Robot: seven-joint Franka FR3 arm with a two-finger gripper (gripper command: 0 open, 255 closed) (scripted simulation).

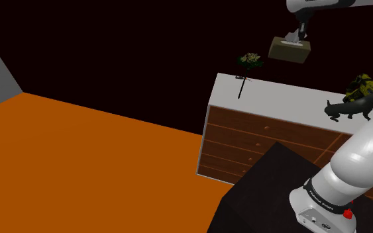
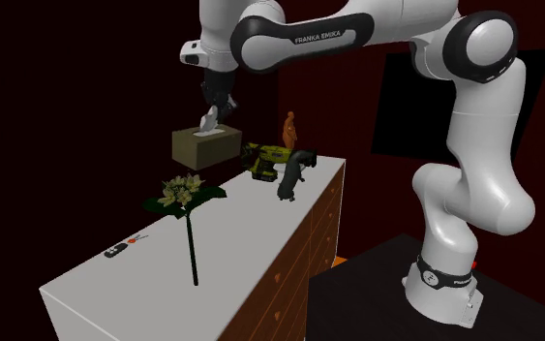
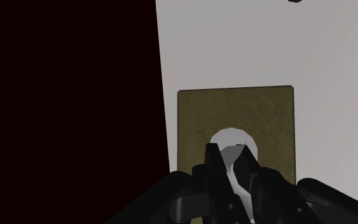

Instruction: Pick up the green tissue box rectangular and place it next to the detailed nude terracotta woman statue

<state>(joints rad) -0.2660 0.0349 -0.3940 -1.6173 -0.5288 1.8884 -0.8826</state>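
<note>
The dresser's white worktop (image 2: 246,232) lay below the hand, and the arm (image 2: 309,34) reached out over it. The box (image 2: 202,145), an olive carton, hung straight under the hand (image 2: 210,114) and looked clear of the worktop, near its edge with the black area beyond. Further along the worktop from the hand stood a black animal figure (image 2: 294,172) and a yellow-and-black drill (image 2: 262,158). Past them, at the end farthest from the hand, was the orange statue (image 2: 290,128). On the hand's other side a flower (image 2: 185,194) stood up on its stem.

From the wrist I saw the hand (image 3: 233,156) closed on the white tissue (image 3: 231,137) that poked out of the box's (image 3: 234,114) top slot. The fingers pinched the paper and were not touching the carton.

I judged the box light and hollow, with stiff enough walls, so weight was no worry. The hold was the weak point. Tissue is soft and tears or slides out, and a box hung from it can swing or drop on a quick move. A firmer grip would have spanned the narrow sides of the carton. As it was, I would have carried it slowly toward the statue, kept it low, and set it down beside the figure without knocking the drill.
</note>
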